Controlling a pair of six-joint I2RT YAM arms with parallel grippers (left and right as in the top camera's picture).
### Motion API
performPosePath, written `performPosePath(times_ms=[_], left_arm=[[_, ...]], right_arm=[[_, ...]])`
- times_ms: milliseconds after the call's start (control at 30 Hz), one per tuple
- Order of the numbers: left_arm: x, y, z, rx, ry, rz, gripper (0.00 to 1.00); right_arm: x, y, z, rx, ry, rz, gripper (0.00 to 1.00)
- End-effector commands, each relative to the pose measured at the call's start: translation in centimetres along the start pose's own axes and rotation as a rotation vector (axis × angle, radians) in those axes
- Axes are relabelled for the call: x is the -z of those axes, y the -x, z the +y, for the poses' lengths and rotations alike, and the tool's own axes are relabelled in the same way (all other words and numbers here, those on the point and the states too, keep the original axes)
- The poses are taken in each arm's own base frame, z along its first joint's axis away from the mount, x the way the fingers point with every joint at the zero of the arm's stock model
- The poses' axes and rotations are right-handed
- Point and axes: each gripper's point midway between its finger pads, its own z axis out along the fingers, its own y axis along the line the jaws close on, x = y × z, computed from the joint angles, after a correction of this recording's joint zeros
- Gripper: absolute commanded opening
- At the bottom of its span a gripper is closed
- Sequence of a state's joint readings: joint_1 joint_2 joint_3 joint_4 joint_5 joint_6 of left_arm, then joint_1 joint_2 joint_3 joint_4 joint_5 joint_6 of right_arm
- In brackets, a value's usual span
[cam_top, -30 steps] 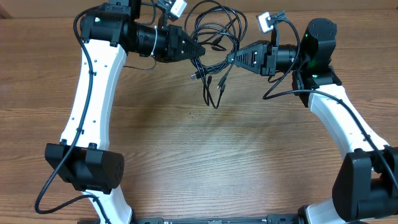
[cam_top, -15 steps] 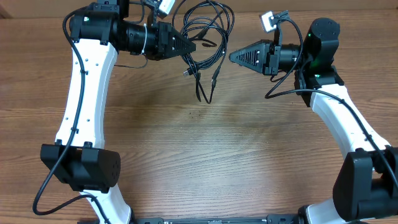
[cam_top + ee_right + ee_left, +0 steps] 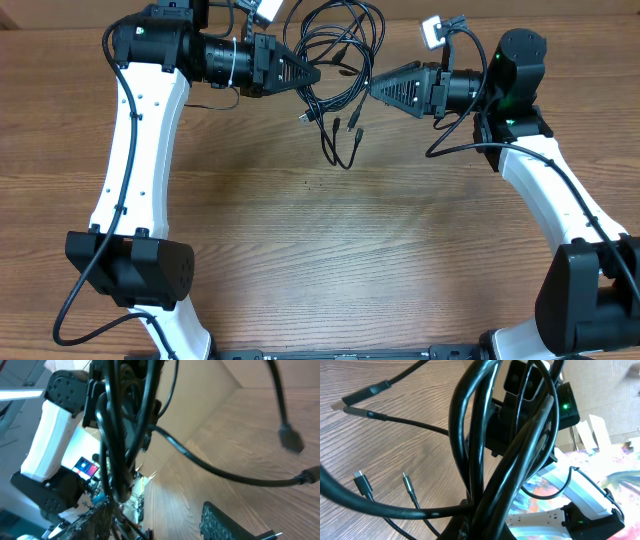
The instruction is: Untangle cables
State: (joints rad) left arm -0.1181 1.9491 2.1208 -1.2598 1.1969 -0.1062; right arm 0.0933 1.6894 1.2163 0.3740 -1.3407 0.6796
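Compared with half a second back, the right gripper (image 3: 374, 88) is now meeting the cables (image 3: 330, 48) opposite the left gripper (image 3: 318, 73), where a gap was showing between them. Its fingers (image 3: 225, 520) are now standing spread in the right wrist view, with several strands running past one of them. The left gripper is sitting a touch nearer the right one than before, still pressed together and pinching the cables. The bundle is hanging from its tip above the table (image 3: 330, 260), and the dangling loop is swinging away from the left gripper and hanging a little lower.

Much is hard to make out. In the left wrist view the cables (image 3: 485, 435) are filling the middle of the frame and hiding that gripper's own fingers. From overhead, the loops beyond the left gripper are crossing so thickly that single cords are not separating to the eye. In the right wrist view the cables (image 3: 112, 435) are looking blurred, and which strands are touching the near finger cannot be told.

The cords are looking thin, black, smooth and slightly glossy, bending into round loops. The plug ends (image 3: 337, 126) are hanging below the left gripper's tip. Close up, the plug ends (image 3: 362, 484) are showing as small dark blocks with silver tips. The table is showing brown wood grain.
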Motion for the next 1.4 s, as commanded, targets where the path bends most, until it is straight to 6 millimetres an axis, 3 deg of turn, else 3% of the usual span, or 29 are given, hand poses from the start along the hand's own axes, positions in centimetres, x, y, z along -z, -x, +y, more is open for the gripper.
performPosePath(times_ms=[0,467,633,1033,1367], left_arm=[[-0.5,-0.2,-1.2,0.005,-0.066,0.020,0.04],[-1.4,-0.5,-0.9,-0.007,-0.033,0.035,0.05],[-1.8,-0.6,0.1,-0.011,0.037,0.035,0.04],[-1.4,0.5,0.2,-0.009,0.036,0.001,0.04],[-1.4,0.7,0.5,-0.018,0.053,-0.005,0.04]], right_arm=[[0.3,1.7,0.8,0.058,-0.036,-0.050,0.54],[0.6,1.8,0.7,0.053,-0.039,-0.053,0.51],[0.6,1.7,0.8,0.054,-0.034,-0.048,0.49],[0.6,1.5,1.0,0.053,-0.020,-0.035,0.59],[0.5,1.3,1.1,0.053,-0.012,-0.026,0.60]])
